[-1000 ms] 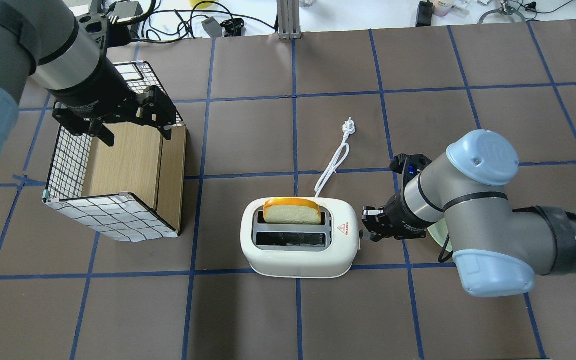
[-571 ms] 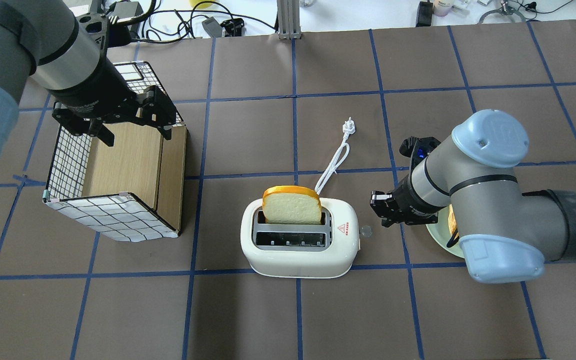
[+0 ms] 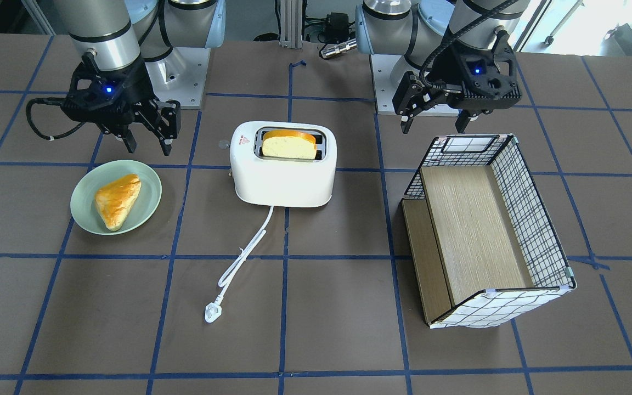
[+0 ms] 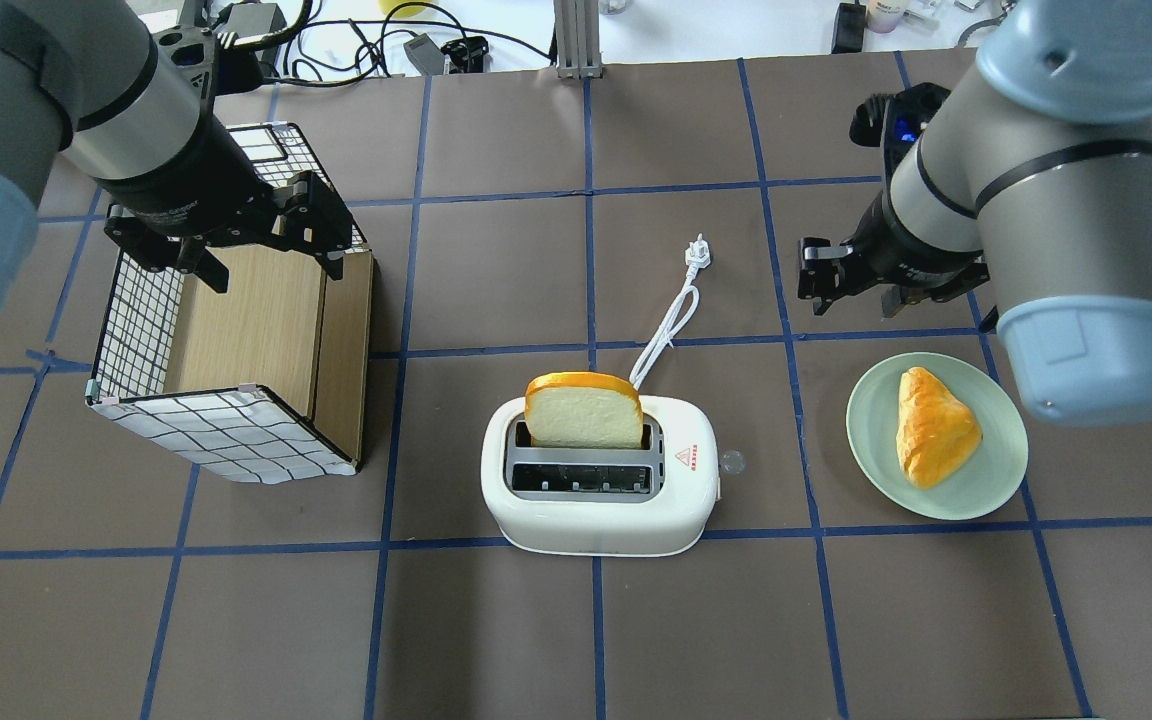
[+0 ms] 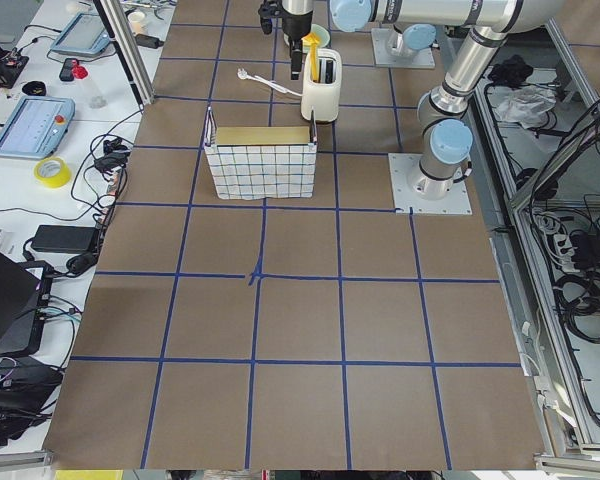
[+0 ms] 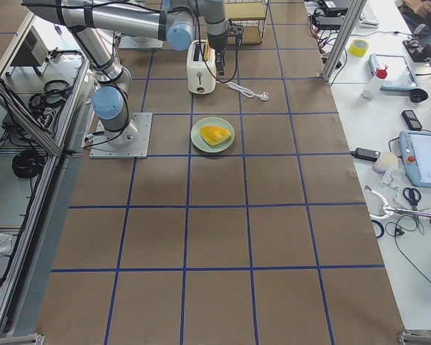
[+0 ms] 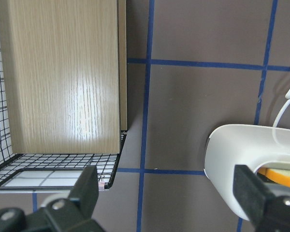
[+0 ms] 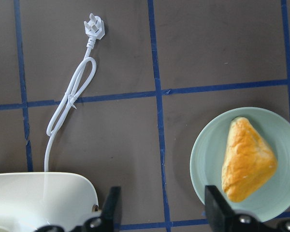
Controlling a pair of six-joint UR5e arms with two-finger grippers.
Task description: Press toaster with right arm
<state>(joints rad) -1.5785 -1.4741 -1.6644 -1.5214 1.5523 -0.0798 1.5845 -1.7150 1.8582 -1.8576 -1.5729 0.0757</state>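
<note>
— Two grippers show. How does the right gripper (image 3: 147, 147) stand?

— Its fingers are about half open with nothing between them. It hangs raised over the table (image 4: 496, 640), on the plate's side of the toaster (image 4: 601, 475), well apart from it and touching nothing. A blue light glows on its body.

— And where does the toaster sit?

— Near the middle of the table, upright on the brown mat, across one of the blue tape lines. The red triangle sticker is on its top at the end toward the right arm. The small grey lever (image 4: 732, 461) sticks out from that same end, with nothing on it.

— Anything in the slots?

— One bread slice (image 4: 584, 412), orange-crusted, stands tall out of the slot farther from the robot. The nearer slot shows only its metal guides.

— The cord?

— White cord (image 4: 666, 330) runs from the toaster's far side, looped once, and ends in the plug (image 4: 698, 252), which lies flat on the mat.

— What lies on the right side?

— A pale green plate (image 4: 871, 470) with a golden triangular pastry (image 4: 931, 425) on it, near the toaster's lever end but not touching it.

— And the left gripper (image 4: 276, 270)?

— Spread wide and also empty. It hovers over the robot-side edge of a wire basket (image 4: 226, 430) with a wooden floor, well apart from the toaster.
</note>
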